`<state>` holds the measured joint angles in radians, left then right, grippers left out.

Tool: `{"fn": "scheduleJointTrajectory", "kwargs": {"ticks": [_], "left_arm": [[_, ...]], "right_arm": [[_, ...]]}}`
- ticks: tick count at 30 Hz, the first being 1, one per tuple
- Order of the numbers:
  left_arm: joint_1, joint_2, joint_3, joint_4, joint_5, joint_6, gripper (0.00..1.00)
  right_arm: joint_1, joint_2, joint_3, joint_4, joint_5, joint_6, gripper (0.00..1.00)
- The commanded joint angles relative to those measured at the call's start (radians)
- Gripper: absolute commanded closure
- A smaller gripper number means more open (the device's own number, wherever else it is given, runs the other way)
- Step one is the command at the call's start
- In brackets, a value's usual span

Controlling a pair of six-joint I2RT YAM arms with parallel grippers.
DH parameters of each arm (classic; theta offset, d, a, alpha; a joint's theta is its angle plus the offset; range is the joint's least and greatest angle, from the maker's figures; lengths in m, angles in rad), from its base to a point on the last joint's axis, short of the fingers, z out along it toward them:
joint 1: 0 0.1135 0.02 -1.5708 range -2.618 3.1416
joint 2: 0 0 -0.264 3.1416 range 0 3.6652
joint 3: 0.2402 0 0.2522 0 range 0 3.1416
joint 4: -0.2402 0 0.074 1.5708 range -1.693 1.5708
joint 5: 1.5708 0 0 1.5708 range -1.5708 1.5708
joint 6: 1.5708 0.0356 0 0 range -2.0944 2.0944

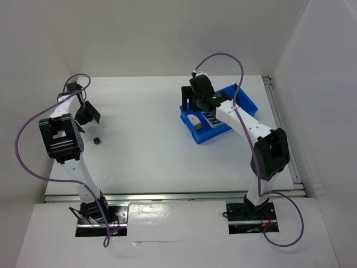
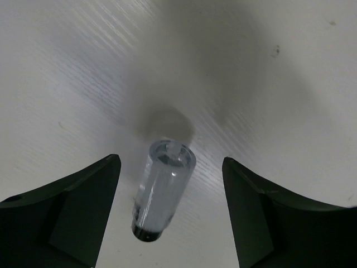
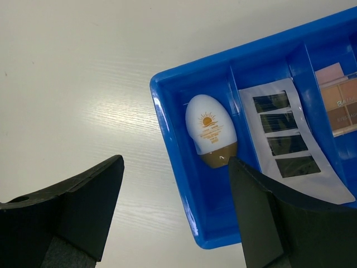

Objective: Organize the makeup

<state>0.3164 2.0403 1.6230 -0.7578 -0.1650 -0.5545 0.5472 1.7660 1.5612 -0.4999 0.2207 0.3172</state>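
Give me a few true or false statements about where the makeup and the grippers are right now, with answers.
1. The white egg-shaped bottle lies inside the blue tray. True.
2. The right gripper is shut on that bottle. False: its jaws are open and hold nothing.
3. A clear tube sits between the left gripper's open jaws, untouched. True.
4. The clear tube is in the tray. False: it is out on the white table.
5. The bottle shares a compartment with the four-pan palette. False: a divider separates them.
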Motion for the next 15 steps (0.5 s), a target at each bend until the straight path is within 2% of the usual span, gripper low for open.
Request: {"fn": "scheduleJointTrajectory", "kwargs": {"ticks": [1,3,7,9,15], "left_arm": [[0.015,0.066,-0.009,0.046,0.03,-0.001,0.14],[0.015,0.08,-0.009,0.046,0.03,-0.001,0.18],[0.015,0.09,-0.058,0.078,0.039,-0.001,0.34],[0.015,0.066,-0.093,0.087,0.065,-0.012,0.49],[-0.011,-0.031,-0.129,0.11,0.133,-0.002,0.79]], "right_arm": [[0.008,-0.054,-0.01,0.026,0.005,0.008,0.17],[0.008,-0.074,-0.019,0.026,0.016,0.017,0.17],[0.008,-0.083,-0.02,0.017,0.025,0.017,0.17],[0.008,-0.092,-0.02,0.017,0.034,0.017,0.17],[0.008,-0.103,-0.02,0.008,0.034,0.026,0.17]]}}
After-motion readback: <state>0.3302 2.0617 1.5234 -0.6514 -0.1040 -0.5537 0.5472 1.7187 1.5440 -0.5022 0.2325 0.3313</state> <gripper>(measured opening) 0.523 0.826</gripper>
